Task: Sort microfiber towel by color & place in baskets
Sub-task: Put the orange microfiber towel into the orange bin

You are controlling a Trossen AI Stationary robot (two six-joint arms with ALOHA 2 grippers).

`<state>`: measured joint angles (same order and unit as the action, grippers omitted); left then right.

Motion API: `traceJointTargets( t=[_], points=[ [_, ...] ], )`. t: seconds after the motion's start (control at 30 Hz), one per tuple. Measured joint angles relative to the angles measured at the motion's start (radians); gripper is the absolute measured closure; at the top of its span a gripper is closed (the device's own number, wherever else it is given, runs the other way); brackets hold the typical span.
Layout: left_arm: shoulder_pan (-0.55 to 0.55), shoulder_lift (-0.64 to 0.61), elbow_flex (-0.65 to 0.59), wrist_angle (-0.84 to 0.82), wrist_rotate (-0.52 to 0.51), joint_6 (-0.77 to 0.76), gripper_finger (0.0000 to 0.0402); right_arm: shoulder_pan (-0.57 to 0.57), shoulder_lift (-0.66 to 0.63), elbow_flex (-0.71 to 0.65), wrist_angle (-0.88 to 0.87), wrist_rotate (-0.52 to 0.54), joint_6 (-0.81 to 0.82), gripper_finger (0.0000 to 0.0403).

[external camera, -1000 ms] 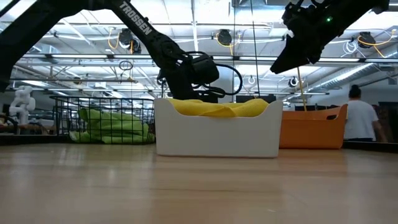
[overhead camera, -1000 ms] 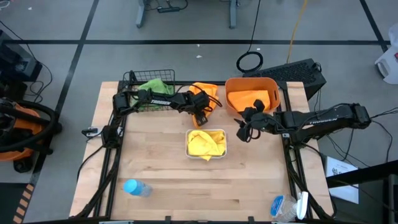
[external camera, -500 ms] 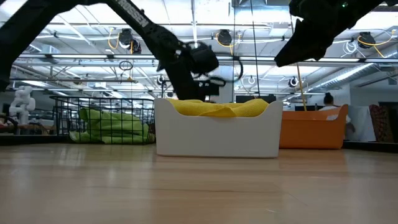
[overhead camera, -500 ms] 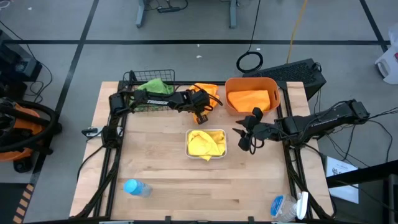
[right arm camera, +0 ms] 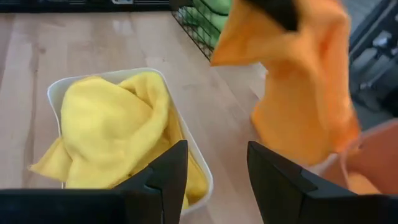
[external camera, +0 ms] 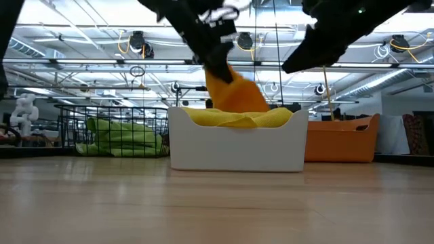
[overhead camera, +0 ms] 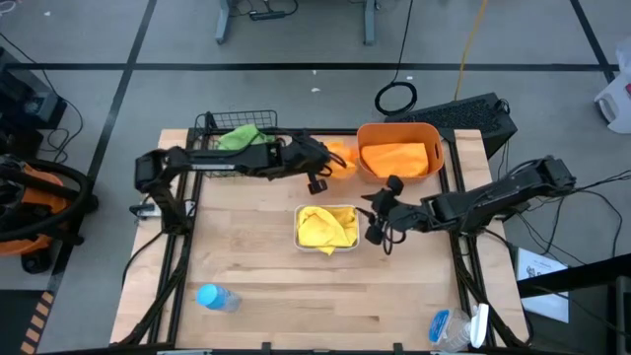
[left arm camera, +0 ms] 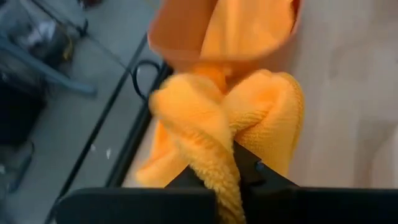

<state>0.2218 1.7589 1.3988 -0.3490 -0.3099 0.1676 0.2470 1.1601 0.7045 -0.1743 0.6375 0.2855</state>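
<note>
Hanging in the air at the back of the wooden table (overhead camera: 256, 286), an orange towel (overhead camera: 338, 156) is clamped in the left pincer (overhead camera: 320, 161), whose fingers are closed on a bunched fold of the cloth. Seen from above, this pincer sits at about twelve o'clock from the table's centre, between the black wire basket (overhead camera: 222, 158) at eleven o'clock and the orange tub (overhead camera: 399, 150) at one o'clock. In the low view the orange towel dangles clear of the table, behind and above the white tray (external camera: 237, 146). The left wrist view shows the cloth draped over the dark fingers (left arm camera: 249, 171), with the tub just beyond it.

The white tray lies near the table's centre and holds a crumpled yellow towel (overhead camera: 325, 227). A green towel (overhead camera: 240, 137) fills the wire basket. Another orange towel (overhead camera: 396, 158) lies inside the tub.

The right pincer (overhead camera: 376, 219) hovers at three o'clock from the tray, just beside it, with its fingers (right arm camera: 158, 177) spread apart and nothing between them.

A blue bottle (overhead camera: 214, 297) lies on its side at about seven o'clock, well apart from the containers.
</note>
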Motion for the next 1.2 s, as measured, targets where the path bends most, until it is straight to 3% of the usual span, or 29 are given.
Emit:
traceJointTargets(
  t=[0.2,0.33,0.57,0.73,0.83,0.93,1.03,1.2],
  points=[
    [-0.072,-0.106,0.0,-0.014,-0.031,0.059,0.0397,-0.003,0.122,0.001,0.225,0.044,-0.154,0.024],
    [-0.111,-0.149,0.0,-0.019,-0.039,0.089,0.0398,0.004,0.156,0.001,0.332,0.107,-0.247,0.0211],
    [-0.171,-0.182,0.001,-0.02,-0.041,0.132,0.0398,-0.002,0.16,0.001,0.437,0.209,-0.366,0.0108],
    [-0.21,-0.186,0.001,0.021,-0.04,0.225,0.0398,-0.059,0.178,0.001,0.5,0.199,-0.377,0.0029],
    [-0.235,-0.186,0.001,0.06,-0.038,0.263,0.0398,-0.104,0.197,0.001,0.533,0.117,-0.375,0.0007],
    [-0.257,-0.186,0.001,0.095,-0.033,0.308,0.0398,-0.146,0.229,0.001,0.586,0.019,-0.349,0.0019],
    [-0.277,-0.186,0.001,0.116,-0.033,0.336,0.0398,-0.171,0.257,0.001,0.639,-0.014,-0.344,0.006],
    [-0.314,-0.186,0.001,0.117,-0.034,0.339,0.0398,-0.186,0.268,0.001,0.65,-0.012,-0.354,0.0204]
  ],
)
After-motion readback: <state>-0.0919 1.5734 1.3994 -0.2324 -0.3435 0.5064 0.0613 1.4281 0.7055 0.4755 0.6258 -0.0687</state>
